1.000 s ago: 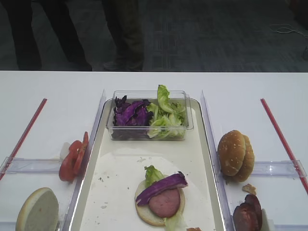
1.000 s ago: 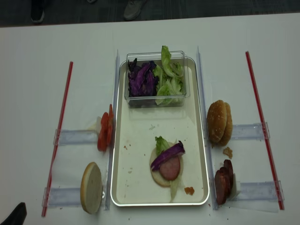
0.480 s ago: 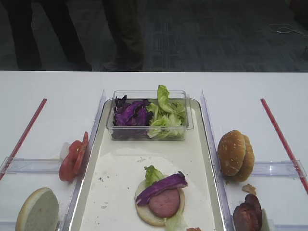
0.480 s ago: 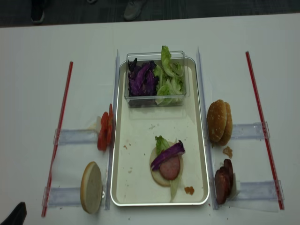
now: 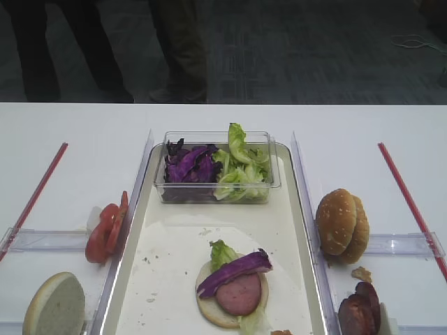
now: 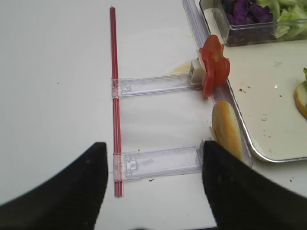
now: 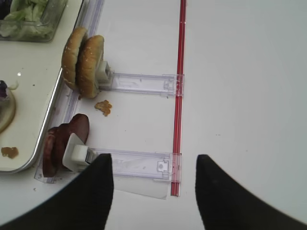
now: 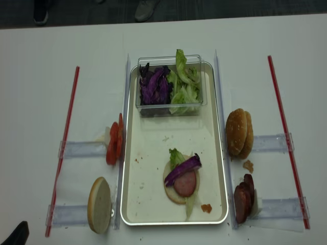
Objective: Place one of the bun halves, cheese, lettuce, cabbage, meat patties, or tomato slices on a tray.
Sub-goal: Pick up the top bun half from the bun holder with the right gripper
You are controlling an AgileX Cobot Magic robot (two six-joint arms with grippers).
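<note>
Both the right gripper point(image 7: 151, 191) and left gripper point(image 6: 153, 184) are seen with jaws apart, nothing between. Right of the tray point(image 5: 304, 230), the bun halves point(image 5: 342, 225) stand on edge, apparently touching its rim.

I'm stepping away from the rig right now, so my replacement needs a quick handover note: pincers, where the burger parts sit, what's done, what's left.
Left pincer: open, empty, above the table left of the tray.
Right pincer: open, empty, off to the near right of the right-hand holders.
On the tray: a clear box holding cabbage and lettuce; nearer, a pale bun base with lettuce, a pink meat slice and a cabbage strip stacked on it.
Off the tray: tomato slices on the left, seeded bun halves and meat patties on the right.
Left: pick one ingredient and place it on the tray; nothing is gripped yet.
</note>
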